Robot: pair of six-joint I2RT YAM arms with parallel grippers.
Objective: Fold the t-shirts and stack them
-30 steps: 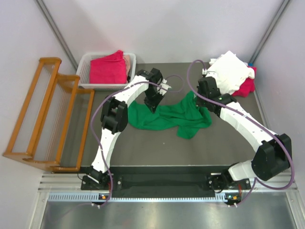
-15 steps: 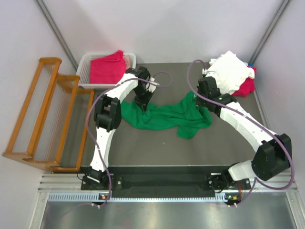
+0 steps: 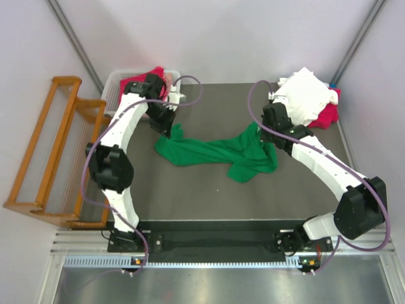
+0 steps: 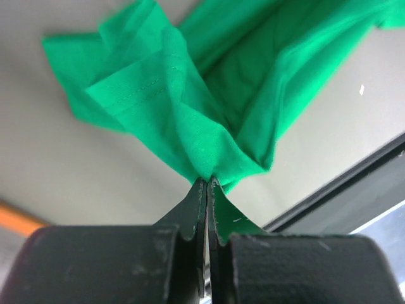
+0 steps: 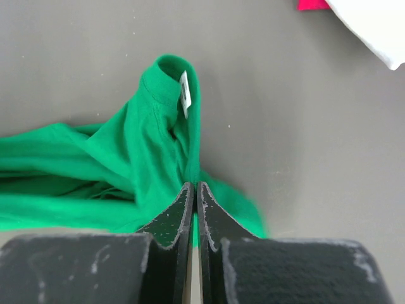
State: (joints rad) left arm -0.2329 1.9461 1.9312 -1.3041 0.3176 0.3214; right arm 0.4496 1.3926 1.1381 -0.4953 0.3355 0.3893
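Across the far half of the worktop (image 3: 209, 202), the green shirt (image 3: 212, 153) is held drawn out between two closed grippers: the left gripper (image 4: 207, 183) is pinched on a hem fold near the far-left corner, the right gripper (image 5: 193, 187) on cloth below the collar. Opposed grips are judged to spread it flat for folding; the white shirt (image 3: 307, 95) is heaped at the far-right corner.

One shirt (image 3: 215, 154) lies on table (image 3: 209, 196) between basket (image 3: 112, 87) and shirt pile (image 3: 310, 101).
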